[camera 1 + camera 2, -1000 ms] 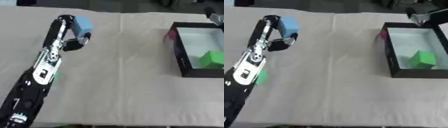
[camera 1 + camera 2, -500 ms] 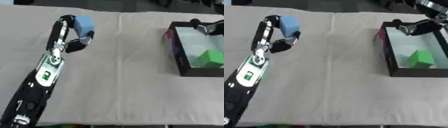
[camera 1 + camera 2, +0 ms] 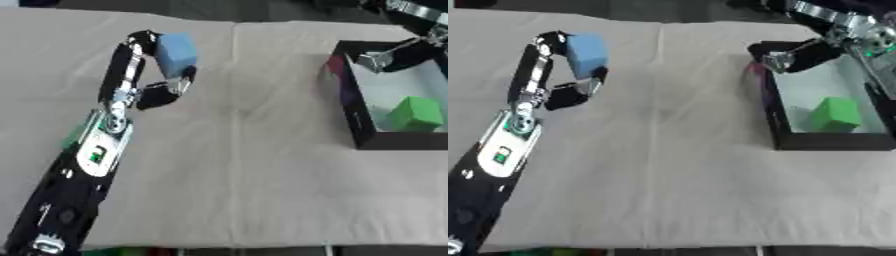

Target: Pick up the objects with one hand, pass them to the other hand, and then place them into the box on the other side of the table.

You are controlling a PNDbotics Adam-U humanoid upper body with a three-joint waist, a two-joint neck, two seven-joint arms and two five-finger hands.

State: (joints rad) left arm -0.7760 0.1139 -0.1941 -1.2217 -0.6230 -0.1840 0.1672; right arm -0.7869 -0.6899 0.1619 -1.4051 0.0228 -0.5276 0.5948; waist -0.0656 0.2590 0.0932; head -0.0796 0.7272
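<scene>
Beige cloth covers table (image 3: 262,175), middle bare. Left hand (image 3: 144,75) curled round blue block (image 3: 175,52), held up at far left. Handover judged next: carry block rightward over open cloth, keep it level. Black box (image 3: 350,107) near right edge holds green cube (image 3: 413,114). Right hand (image 3: 798,55) over box's far left corner, fingers bent, empty; it should open before receiving.

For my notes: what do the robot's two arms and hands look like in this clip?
The left arm is a long black limb with silver round joints and a small green marking on a silver plate; its left hand has slim black fingers with silver links. The right arm, at the upper right, shows silver segments on black, ending in a black right hand with silvery tips.
</scene>
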